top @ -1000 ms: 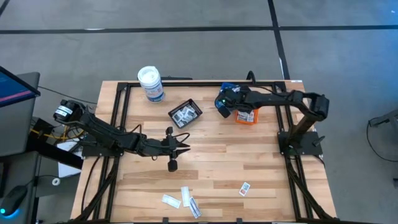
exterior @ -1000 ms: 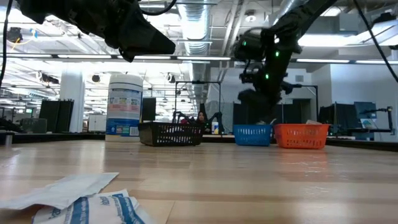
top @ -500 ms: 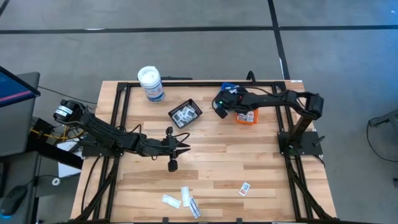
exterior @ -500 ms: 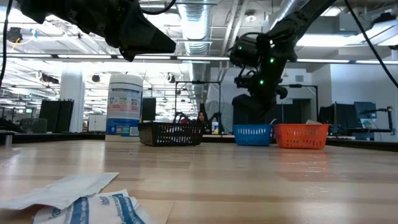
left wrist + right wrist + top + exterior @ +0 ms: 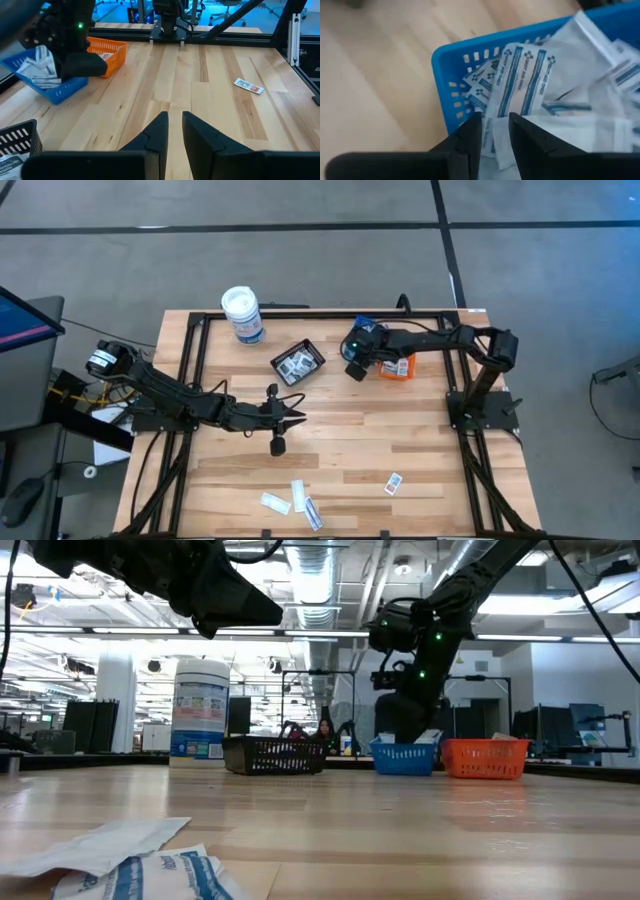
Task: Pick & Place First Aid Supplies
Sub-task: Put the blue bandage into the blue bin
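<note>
Left gripper (image 5: 298, 417) mid-table, arm outstretched, fingers slightly parted, grasping nothing. Packets (image 5: 292, 501) loose at near edge. Right gripper (image 5: 352, 370) lowered over blue tray (image 5: 470, 65); wrist view alone shows fingers slightly apart, empty, above packets inside.

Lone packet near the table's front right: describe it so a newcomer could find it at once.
On the light wooden table, look toward the front edge, right of centre. A small flat white packet with red print lies alone on bare wood; the other loose white packets with blue print cluster together farther left.
</note>
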`<action>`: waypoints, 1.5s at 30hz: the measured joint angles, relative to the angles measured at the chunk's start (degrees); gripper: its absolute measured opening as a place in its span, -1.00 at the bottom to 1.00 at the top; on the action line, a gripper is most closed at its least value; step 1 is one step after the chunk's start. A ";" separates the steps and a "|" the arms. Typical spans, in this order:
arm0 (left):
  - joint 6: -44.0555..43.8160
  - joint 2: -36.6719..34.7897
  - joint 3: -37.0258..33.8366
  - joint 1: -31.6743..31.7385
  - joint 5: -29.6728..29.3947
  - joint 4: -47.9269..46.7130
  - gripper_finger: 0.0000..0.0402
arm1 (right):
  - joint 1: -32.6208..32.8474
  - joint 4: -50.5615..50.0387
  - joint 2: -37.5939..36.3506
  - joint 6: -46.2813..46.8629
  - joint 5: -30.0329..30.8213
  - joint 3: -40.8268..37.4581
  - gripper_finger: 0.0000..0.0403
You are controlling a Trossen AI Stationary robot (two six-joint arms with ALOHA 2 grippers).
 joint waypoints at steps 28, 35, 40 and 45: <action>-2.83 5.98 0.02 -5.97 7.32 7.50 -0.68 | 24.60 -7.52 -9.56 -6.67 -15.63 8.70 -0.55; 0.04 15.67 4.31 -8.38 7.63 12.74 -0.44 | 37.56 -2.43 -20.54 -11.37 -17.86 -1.19 -0.55; -1.86 22.14 6.18 -11.35 9.91 12.35 -0.28 | 42.19 1.62 -29.49 -6.97 -18.64 -9.99 -0.55; -8.55 28.27 6.14 -15.56 6.20 12.43 -0.25 | 43.52 4.42 -35.98 -6.64 -18.51 -15.21 -0.55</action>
